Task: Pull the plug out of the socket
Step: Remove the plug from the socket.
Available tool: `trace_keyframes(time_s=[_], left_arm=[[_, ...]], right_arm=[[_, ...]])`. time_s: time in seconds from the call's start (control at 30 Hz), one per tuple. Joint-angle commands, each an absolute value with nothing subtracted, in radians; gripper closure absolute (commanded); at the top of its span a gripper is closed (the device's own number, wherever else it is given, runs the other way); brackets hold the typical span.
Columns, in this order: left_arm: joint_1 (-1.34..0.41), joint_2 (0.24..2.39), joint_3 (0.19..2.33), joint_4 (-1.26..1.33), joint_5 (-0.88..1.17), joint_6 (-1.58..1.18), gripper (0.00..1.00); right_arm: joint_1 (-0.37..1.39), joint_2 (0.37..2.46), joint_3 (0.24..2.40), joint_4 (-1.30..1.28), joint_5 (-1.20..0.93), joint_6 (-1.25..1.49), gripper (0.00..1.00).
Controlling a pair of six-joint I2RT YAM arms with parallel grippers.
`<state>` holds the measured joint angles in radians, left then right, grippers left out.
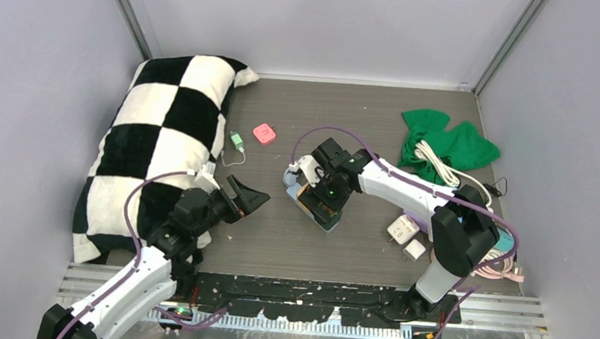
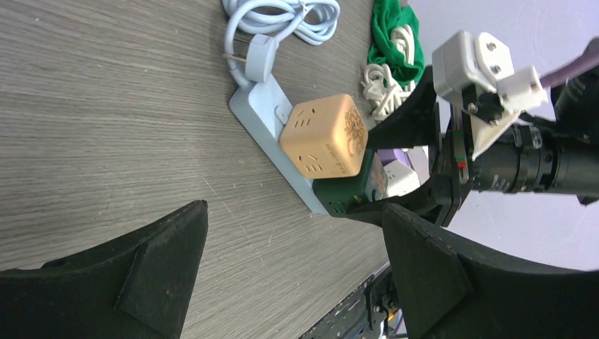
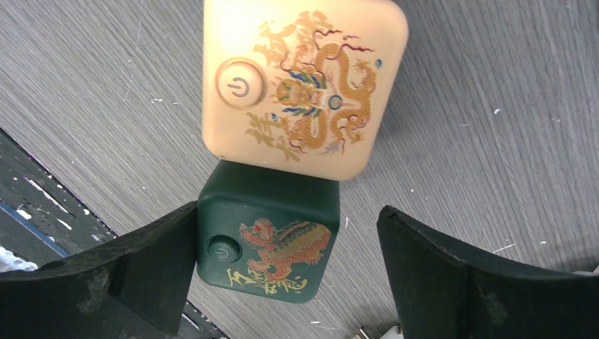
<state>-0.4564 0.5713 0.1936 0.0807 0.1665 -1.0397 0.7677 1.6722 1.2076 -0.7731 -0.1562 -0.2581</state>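
Right wrist | right gripper (image 3: 287, 236) spread, jaws straddling green cube plug (image 3: 268, 233) across the long axis of power strip (image 2: 258, 116), not yet gripping | plug seated on it, just beside orange cube (image 3: 304, 85) | right arm nearer; left gripper (image 2: 294, 212) spread, standing off

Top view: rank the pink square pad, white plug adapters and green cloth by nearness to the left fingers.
1. Pink square pad, just beyond the left fingers.
2. White plug adapters, far right.
3. Green cloth, back right corner.
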Motion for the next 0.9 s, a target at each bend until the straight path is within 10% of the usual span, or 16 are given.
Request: trace_keyframes(time_s=[0.0,0.43,0.87], left_arm=[[-0.454,0.603,0.212,0.150,0.146,-1.112,0.06],[-0.462,0.790,0.251,0.269,0.218,-1.105,0.07],[-0.657,1.107,0.258,0.569,0.021,-1.382,0.05]], right_arm=[[0.776,1.672,1.226,-0.753,-0.113,-0.274,0.21],[0.675,1.617,1.176,-0.761,-0.268,-0.310,0.96],[0.550,1.573,1.145,-0.740,-0.454,-0.280,0.99]])
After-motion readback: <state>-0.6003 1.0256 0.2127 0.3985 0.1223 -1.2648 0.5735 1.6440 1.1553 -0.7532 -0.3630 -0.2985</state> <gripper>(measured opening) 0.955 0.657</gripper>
